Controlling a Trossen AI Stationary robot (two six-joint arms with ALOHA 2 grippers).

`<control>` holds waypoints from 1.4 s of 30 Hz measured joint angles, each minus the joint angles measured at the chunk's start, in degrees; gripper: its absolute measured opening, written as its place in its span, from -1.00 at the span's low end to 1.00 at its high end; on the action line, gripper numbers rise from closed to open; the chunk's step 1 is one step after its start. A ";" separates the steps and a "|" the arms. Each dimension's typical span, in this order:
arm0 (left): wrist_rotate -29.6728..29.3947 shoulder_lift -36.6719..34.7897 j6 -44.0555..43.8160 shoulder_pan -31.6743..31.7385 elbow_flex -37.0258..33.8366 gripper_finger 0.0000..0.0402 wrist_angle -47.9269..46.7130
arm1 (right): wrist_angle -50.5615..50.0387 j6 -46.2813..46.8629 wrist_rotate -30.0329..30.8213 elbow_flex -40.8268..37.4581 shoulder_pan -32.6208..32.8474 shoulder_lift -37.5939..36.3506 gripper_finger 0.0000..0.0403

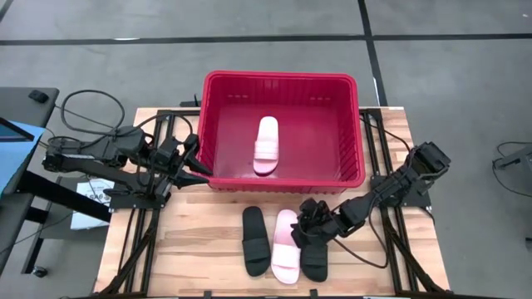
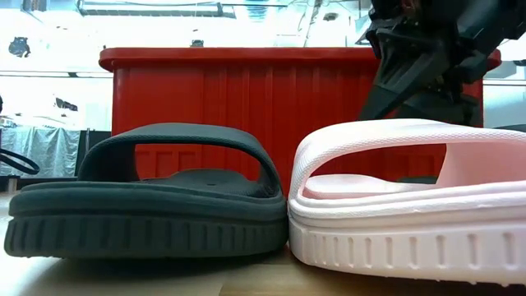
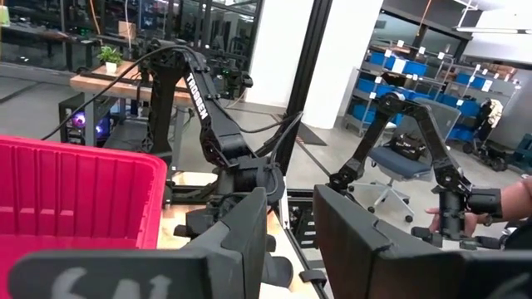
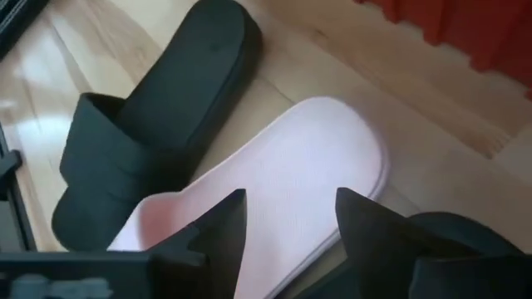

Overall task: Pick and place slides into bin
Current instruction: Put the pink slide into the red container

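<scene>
Item: slides, four. One pink slide [image 1: 267,144] lies in the bin [image 1: 283,80] at table's 12 o'clock; I count that one placed. Remaining three lie side by side at 6 o'clock: black slide [image 1: 255,241], pink slide [image 1: 286,246] touching it, second black slide [image 1: 315,257] under my right gripper [image 1: 309,226]. Step in hand, I judge: second pick. Right gripper hovers fingers apart, holding nothing, over the pink heel; next it must descend and close. Left gripper [image 1: 199,166] waits at 9 o'clock beside the bin, fingers apart.
</scene>
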 joint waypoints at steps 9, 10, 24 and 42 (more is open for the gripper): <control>-0.03 0.00 -0.22 0.00 0.00 -0.55 0.01 | -2.61 -0.15 -0.31 0.00 -1.30 0.00 0.08; -0.02 0.00 -0.22 0.00 0.00 -0.55 0.02 | -2.82 -0.17 -0.35 0.00 -1.28 0.00 0.11; -0.04 0.00 -0.48 0.00 0.00 -0.55 0.00 | 0.65 -0.54 -4.85 0.07 -3.16 6.26 0.14; -0.04 -0.02 -0.63 -0.02 0.00 -0.55 0.04 | 4.01 1.54 -6.03 0.19 -3.92 11.29 -0.08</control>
